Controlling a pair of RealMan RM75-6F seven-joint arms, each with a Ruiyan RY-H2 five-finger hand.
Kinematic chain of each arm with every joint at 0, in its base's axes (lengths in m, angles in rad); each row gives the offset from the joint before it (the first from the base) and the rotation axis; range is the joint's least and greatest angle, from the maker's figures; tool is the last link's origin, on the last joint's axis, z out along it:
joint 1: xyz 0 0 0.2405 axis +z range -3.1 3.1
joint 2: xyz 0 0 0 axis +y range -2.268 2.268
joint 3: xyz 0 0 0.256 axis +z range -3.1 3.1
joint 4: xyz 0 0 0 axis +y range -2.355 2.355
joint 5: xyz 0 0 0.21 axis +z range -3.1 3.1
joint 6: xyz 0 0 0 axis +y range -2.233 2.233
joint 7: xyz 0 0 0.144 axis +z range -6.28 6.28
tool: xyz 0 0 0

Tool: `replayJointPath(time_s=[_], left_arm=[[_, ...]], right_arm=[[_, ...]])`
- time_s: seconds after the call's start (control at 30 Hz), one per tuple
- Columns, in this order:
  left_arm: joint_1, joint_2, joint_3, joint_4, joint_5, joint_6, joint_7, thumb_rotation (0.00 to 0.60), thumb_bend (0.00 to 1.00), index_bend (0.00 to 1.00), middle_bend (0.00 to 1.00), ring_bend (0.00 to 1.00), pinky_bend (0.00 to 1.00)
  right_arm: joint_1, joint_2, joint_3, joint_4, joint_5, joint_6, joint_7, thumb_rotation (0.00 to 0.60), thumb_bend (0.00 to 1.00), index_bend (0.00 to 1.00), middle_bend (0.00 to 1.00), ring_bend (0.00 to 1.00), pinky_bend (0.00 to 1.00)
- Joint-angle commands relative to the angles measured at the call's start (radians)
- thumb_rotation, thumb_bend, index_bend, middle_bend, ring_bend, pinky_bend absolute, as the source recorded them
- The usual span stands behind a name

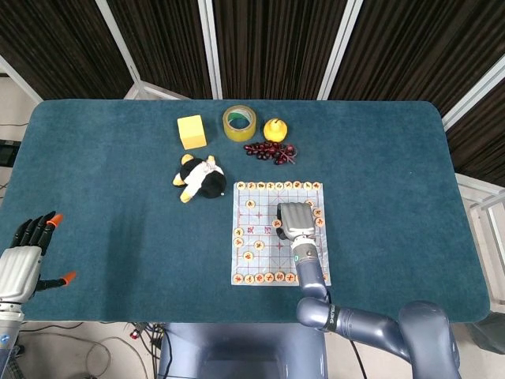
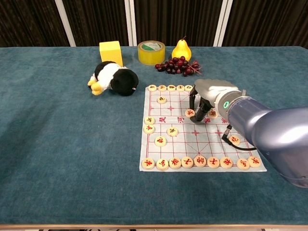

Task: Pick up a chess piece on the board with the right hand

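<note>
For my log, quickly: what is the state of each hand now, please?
Left hand: open, holding nothing, over the table's left edge.
Right hand: fingers down at a chess piece on the board; grip cannot be told.

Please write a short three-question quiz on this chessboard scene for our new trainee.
1. True or false: the right robot hand is over the paper chessboard.
2. Which is nearest the yellow foam cube: A) dark plastic grapes, B) black-and-white plush toy, C) yellow pear?
3. Fill in: the left robot hand holds ____.

Key: 1 true. 2 B. 3 nothing; its fingers are spread at the table's left edge.
</note>
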Motion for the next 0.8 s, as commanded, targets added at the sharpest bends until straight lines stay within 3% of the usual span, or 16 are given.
replayJointPath(time_s=[0.03, 0.37, 0.8], left_arm=[[0.0, 0.0, 0.0, 0.0, -0.001, 0.0, 0.001, 0.6, 0.0, 0.0, 0.0, 0.0, 0.0], [-0.004, -0.004, -0.004, -0.004, -0.011, -0.007, 0.006, 0.6, 0.0, 0.0, 0.0, 0.0, 0.0], [-0.006, -0.002, -0.006, -0.005, -0.016, -0.01, 0.0, 0.6, 0.0, 0.0, 0.0, 0.0, 0.0]], right_arm=[[0.001, 0.0, 0.005, 0.0, -0.006, 0.001, 0.003, 0.6, 0.41, 0.57, 0.92, 0.96, 0.8], [0.015, 0.01, 0.037, 0.012, -0.003, -0.005, -0.001, 0.6, 0.41, 0.57, 0.92, 0.96, 0.8], [0.021, -0.011, 0.042, 0.063, 0.003, -0.019, -0.002, 0.6, 0.41, 0.57, 0.92, 0.96, 0.8]])
